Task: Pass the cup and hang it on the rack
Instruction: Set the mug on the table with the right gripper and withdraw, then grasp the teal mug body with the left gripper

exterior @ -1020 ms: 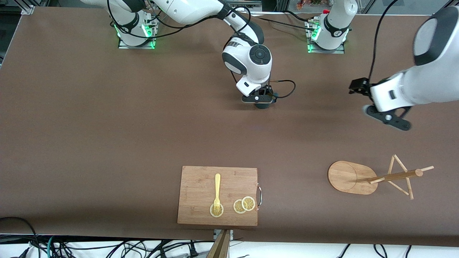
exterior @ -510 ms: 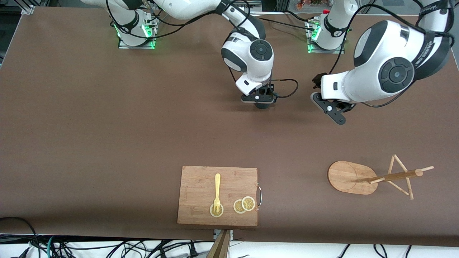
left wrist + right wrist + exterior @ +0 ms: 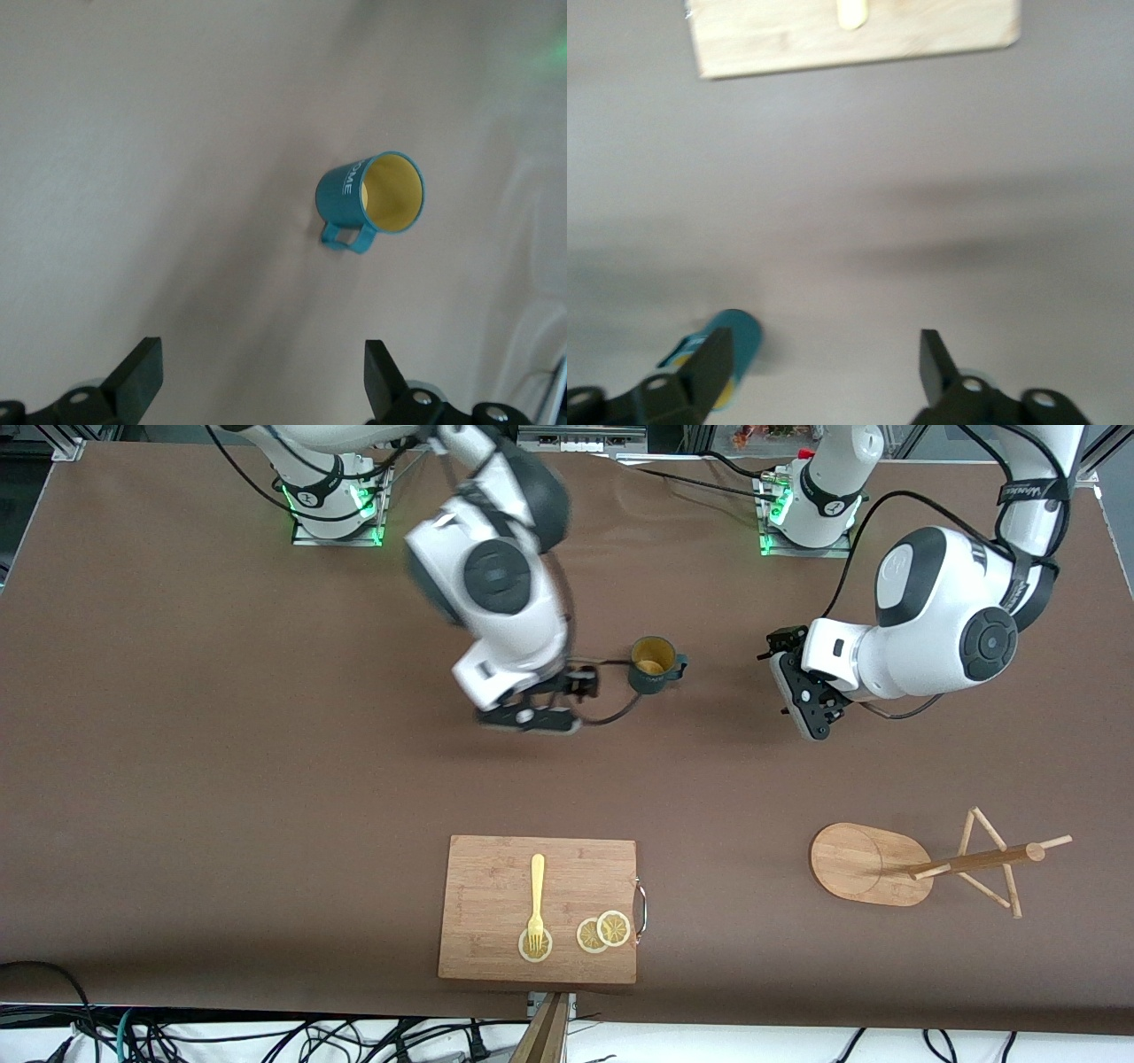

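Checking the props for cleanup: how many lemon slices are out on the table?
3, all on the cutting board: one lemon slice under the fork tines, two overlapping slices by the board's handle. None seen elsewhere.

The small dark teal mug (image 3: 654, 665) with a mustard-yellow interior stood upright on the brown table, free of both grippers. The light bamboo mug tree (image 3: 921, 864), a pegged post on an oval base, stood nearer the front camera, toward the left arm's end.
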You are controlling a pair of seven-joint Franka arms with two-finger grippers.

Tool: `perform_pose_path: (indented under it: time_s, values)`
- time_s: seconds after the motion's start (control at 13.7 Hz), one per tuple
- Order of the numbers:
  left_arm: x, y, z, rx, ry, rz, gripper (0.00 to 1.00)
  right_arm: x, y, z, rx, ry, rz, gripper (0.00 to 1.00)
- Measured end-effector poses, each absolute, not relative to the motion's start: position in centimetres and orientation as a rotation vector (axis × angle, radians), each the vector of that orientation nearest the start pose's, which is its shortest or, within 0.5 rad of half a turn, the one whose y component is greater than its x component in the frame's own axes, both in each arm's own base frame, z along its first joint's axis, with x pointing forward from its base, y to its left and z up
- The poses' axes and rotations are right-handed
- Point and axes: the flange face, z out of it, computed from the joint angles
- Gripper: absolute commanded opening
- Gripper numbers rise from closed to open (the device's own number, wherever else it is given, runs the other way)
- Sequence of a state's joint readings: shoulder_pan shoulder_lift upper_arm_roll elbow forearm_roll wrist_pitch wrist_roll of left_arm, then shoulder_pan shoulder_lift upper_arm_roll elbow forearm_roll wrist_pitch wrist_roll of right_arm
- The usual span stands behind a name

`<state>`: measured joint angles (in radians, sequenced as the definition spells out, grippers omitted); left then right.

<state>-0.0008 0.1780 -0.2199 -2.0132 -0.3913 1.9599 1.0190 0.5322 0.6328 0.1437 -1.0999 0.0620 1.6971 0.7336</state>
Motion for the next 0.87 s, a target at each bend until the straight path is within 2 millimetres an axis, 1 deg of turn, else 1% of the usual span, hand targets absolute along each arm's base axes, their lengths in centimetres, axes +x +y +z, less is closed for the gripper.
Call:
perform_pose_path:
  time_s: [0.07, 0.15, 0.29, 0.44, 0.58, 0.73, 0.8, 0.87]
  values:
    - [53.8, -14.3, 34.1, -3.104, 1.835, 0.03, 1.0, 59.5, 40.7, 46.4, -3.049, 0.109, 0.21, 1.0]
    - [53.3, -14.1, 32.6, -3.111, 1.873, -0.062, 1.0, 60.1, 38.4, 47.3, -3.059, 0.069, 0.242, 1.0]
    - [51.6, -13.7, 29.4, -3.122, 1.961, -0.258, 1.0, 60.7, 34.2, 49.3, -3.074, 0.003, 0.298, 1.0]
    - [50.1, -13.2, 27.4, -3.075, 2.088, -0.372, 1.0, 60.9, 29.3, 51.3, -3.08, -0.058, 0.317, 1.0]
    - [49.1, -12.8, 26.2, -3.043, 2.168, -0.43, 1.0, 60.3, 23.6, 53.2, -3.093, -0.124, 0.307, 1.0]
    - [47.7, -12.8, 24.3, -3.053, 2.23, -0.559, 1.0, 58.9, 18.1, 54.5, -3.097, -0.193, 0.304, 1.0]
    - [46.8, -12.8, 23.0, -3.066, 2.251, -0.65, 1.0, 58.2, 15.5, 54.6, -3.091, -0.243, 0.289, 1.0]
    - [45.7, -12.7, 21.5, -3.071, 2.267, -0.747, 1.0, 57.7, 13.0, 54.4, -3.081, -0.287, 0.267, 1.0]
